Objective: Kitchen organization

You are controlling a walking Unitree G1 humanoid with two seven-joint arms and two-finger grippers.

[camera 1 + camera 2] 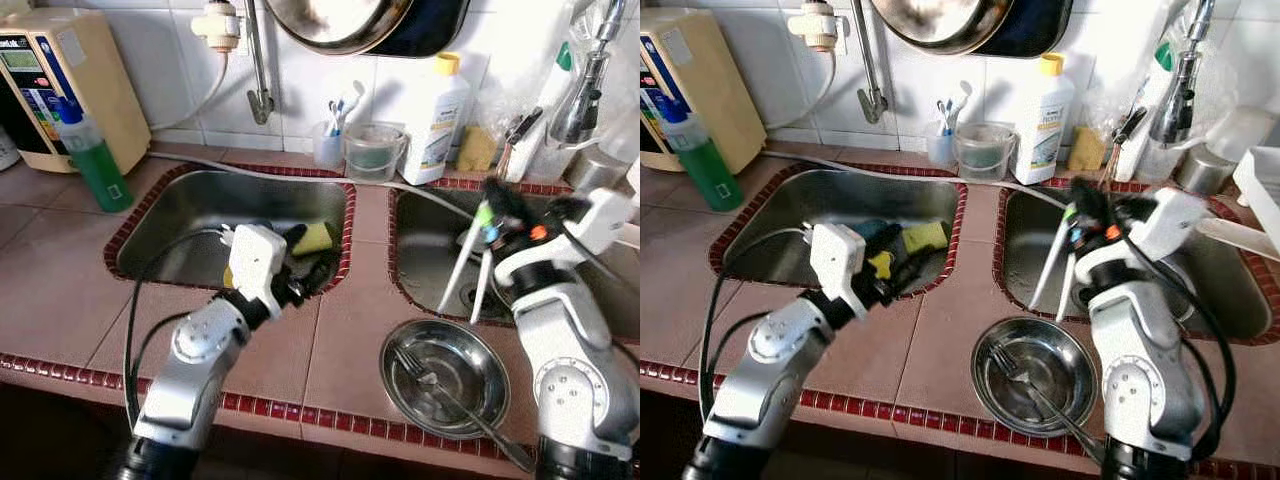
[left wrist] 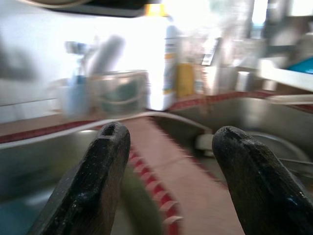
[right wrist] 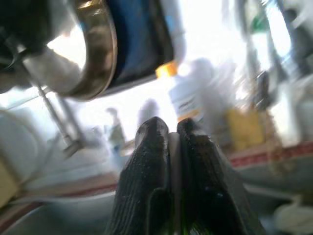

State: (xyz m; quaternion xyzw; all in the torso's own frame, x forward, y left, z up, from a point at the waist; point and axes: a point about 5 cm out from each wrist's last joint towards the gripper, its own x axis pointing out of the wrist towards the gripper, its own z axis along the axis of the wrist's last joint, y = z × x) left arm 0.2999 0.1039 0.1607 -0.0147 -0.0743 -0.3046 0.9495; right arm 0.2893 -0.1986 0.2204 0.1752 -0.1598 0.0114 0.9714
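— Left eye view: we see a round steel bowl [image 1: 445, 378] on the tiled counter in front of the right-hand steel sink [image 1: 430, 262], with a metal fork [image 1: 430, 384] in it.

— Our right gripper [image 1: 492, 203], above that sink, is clamped on white toothbrushes [image 1: 470, 262]; the grip itself is blurred. Our left gripper [image 1: 305, 275], fingers apart, reaches over the left-hand sink [image 1: 190, 215] from the counter's front edge, near a yellow sponge [image 1: 316, 238].

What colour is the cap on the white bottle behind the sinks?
Yellow. The cap of the white bottle shows best in the right eye view.
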